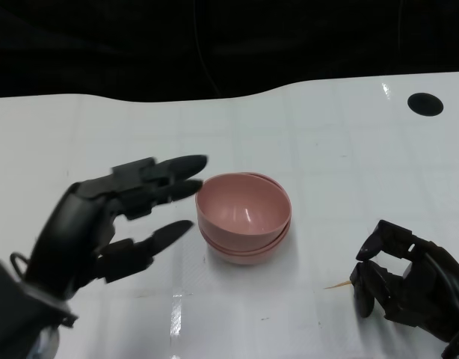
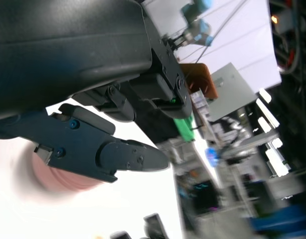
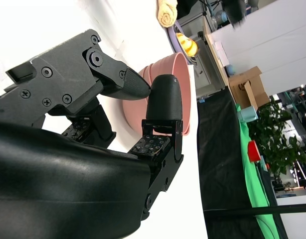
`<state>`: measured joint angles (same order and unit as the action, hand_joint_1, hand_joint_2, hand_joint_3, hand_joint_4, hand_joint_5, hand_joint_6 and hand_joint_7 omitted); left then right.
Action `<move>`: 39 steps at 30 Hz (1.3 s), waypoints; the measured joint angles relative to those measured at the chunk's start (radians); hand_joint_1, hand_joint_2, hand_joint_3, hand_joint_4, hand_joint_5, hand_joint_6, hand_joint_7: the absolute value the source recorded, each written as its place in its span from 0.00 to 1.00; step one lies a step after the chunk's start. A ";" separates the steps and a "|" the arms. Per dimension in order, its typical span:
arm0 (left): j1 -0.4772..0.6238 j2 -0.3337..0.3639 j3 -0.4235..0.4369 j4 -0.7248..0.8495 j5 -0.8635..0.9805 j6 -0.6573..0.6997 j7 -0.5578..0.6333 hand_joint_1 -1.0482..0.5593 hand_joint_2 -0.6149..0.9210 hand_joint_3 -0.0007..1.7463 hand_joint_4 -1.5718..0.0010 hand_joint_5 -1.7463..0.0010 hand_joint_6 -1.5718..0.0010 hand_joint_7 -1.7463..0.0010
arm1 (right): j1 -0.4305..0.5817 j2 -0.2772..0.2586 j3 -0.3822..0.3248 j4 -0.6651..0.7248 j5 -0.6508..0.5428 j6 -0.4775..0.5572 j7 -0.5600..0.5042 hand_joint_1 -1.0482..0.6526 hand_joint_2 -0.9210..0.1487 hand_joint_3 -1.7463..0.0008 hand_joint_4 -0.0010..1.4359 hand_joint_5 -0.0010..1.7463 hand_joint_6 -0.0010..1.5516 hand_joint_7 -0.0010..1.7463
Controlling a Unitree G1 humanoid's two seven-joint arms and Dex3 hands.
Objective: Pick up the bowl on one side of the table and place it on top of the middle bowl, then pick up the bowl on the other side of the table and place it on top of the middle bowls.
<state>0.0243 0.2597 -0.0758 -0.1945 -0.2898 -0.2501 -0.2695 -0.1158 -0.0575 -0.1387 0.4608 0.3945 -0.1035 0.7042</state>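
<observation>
A: Bowls (image 1: 244, 218), pink, are sitting nested in one stack at mid-table (image 1: 327, 149) in the head view. The left hand (image 1: 110, 221) is hovering just beside the stack, fingers spread apart, gripping nothing.

B: Right hand (image 1: 398, 277)?

A: It is hovering near the table's front edge, well apart from the stack, fingers curling inward on nothing. A thin toothpick-like sliver (image 1: 336, 286) is lying just beside it.

B: Left wrist view?

A: The left hand's fingers (image 2: 123, 157) are reaching out apart, with the pink stack (image 2: 58, 177) blurring behind them.

B: Right wrist view?

A: The right hand's fingers (image 3: 163, 99) are bending together, empty, and the stack's rims (image 3: 185, 92) are showing beyond them.
</observation>
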 measured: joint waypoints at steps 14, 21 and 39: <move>0.169 -0.063 0.196 0.160 -0.298 0.118 -0.253 0.70 0.75 0.82 0.43 0.11 0.42 0.20 | -0.005 -0.015 -0.015 0.016 0.007 0.000 0.028 0.52 0.33 0.43 0.63 1.00 0.52 0.85; 0.131 -0.106 0.214 0.366 -0.276 0.115 -0.306 0.68 0.79 0.72 0.41 0.00 0.49 0.01 | -0.008 -0.022 -0.017 0.030 0.007 0.000 0.032 0.52 0.31 0.45 0.63 1.00 0.52 0.84; 0.039 -0.107 0.275 0.601 -0.225 0.096 -0.398 0.66 0.76 0.76 0.43 0.00 0.52 0.00 | -0.018 -0.023 -0.016 0.038 -0.007 -0.012 0.028 0.51 0.32 0.44 0.63 1.00 0.53 0.85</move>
<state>0.0637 0.1532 0.1989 0.4060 -0.5145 -0.1543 -0.6679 -0.1335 -0.0808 -0.1548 0.4986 0.3874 -0.1156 0.7319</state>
